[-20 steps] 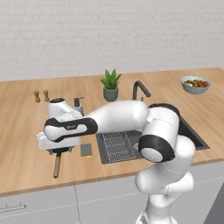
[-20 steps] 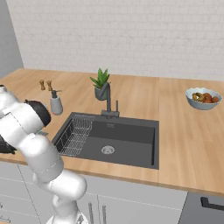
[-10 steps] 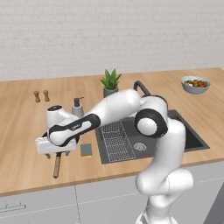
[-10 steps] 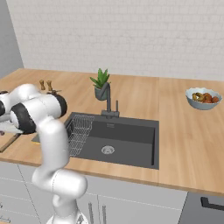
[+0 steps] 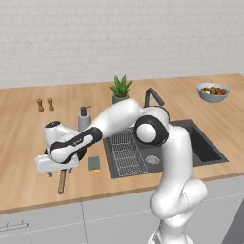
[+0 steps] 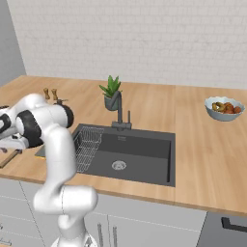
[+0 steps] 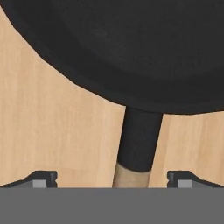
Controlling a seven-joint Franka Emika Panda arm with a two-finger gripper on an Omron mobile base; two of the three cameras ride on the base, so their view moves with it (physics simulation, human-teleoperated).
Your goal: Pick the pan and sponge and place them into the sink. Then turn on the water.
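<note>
Gripper point(image 7: 112, 179), fingers spread wide and straddling the handle of the pan point(image 7: 131, 57), left of the sink point(image 5: 190, 143).

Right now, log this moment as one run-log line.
phase: reaching for pan | gripper: open, straddling pan handle, nothing held | sponge: on counter | sink: no pan or sponge inside

arm further unfolded, elbow higher, pincer point(image 7: 112, 179) lower over the pan point(image 7: 131, 52) handle

two base views flank the sink point(image 5: 200, 143); hand view close above pan point(image 7: 131, 52)
</note>
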